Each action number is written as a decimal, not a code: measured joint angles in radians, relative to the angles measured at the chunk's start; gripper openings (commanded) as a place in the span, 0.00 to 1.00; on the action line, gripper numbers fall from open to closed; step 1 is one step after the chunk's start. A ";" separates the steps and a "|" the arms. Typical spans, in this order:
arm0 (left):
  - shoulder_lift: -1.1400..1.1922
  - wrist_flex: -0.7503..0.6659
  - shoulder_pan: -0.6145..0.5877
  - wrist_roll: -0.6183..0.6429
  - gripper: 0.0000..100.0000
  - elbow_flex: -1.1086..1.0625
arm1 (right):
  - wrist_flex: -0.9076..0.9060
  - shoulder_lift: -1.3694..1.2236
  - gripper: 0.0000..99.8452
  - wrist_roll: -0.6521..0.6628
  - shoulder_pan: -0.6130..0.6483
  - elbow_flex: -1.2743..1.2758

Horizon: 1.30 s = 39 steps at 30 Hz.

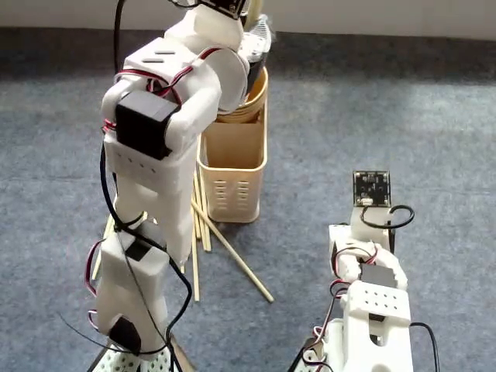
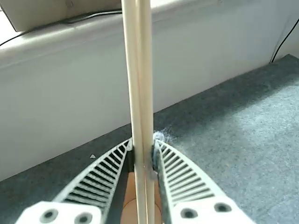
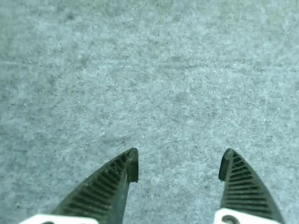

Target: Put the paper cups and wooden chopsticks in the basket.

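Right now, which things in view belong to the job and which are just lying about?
Job:
- basket
- cups, already in the basket
- held chopsticks, clamped in the left jaws above the basket
- loose chopsticks, on the carpet beside the basket

Lying about:
- carpet
- wall
- right jaws, open over the carpet, holding nothing

Left arm: raised tall, elbow bent, wrist carried over the basket. Left gripper: above basket, fingers pinched tight on two wooden chopsticks. Right arm: folded low, well apart from basket. Right gripper: fingers spread apart, pointing downward.
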<state>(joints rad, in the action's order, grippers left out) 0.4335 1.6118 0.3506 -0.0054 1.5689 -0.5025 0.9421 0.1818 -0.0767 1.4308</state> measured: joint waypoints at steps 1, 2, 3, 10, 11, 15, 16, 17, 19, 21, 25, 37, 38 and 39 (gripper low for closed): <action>0.012 0.000 0.000 0.005 0.00 0.000 | 0.000 0.000 0.28 0.000 0.000 0.000; 0.020 0.003 0.002 0.012 0.00 0.000 | 0.000 0.000 0.28 0.000 0.000 0.000; 0.028 0.017 0.003 0.026 0.00 0.000 | 0.000 0.000 0.28 0.000 0.000 0.000; 0.032 0.124 0.003 0.123 0.00 0.000 | 0.000 0.000 0.28 0.000 0.000 0.000; 0.032 0.133 0.003 0.133 0.01 0.000 | 0.000 0.000 0.28 0.000 0.000 0.000; 0.032 0.143 0.005 0.150 0.07 0.000 | 0.000 0.000 0.28 0.000 0.000 0.000; 0.032 0.143 0.006 0.150 0.10 0.000 | 0.000 0.000 0.28 0.000 0.000 0.000; 0.032 0.143 0.006 0.152 0.12 0.000 | 0.000 0.000 0.28 0.000 0.000 0.000; 0.032 0.143 0.005 0.152 0.13 0.000 | 0.000 0.000 0.28 0.000 0.000 0.000; 0.032 0.143 0.003 0.152 0.12 0.000 | 0.000 0.000 0.28 0.000 0.000 0.000; 0.032 0.143 0.005 0.152 0.12 0.000 | 0.000 0.000 0.28 0.000 0.000 0.000; 0.028 0.143 -0.169 0.141 0.12 -0.006 | 0.000 0.000 0.28 0.000 0.000 0.000; 0.021 0.146 -0.230 0.138 0.12 -0.021 | 0.000 0.000 0.28 0.000 0.000 0.000; 0.017 0.146 -0.298 0.137 0.12 -0.040 | 0.000 0.000 0.28 0.000 0.000 0.000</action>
<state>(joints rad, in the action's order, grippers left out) 0.4503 1.7576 0.0529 0.1312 1.5290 -0.5025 0.9421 0.1818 -0.0767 1.4308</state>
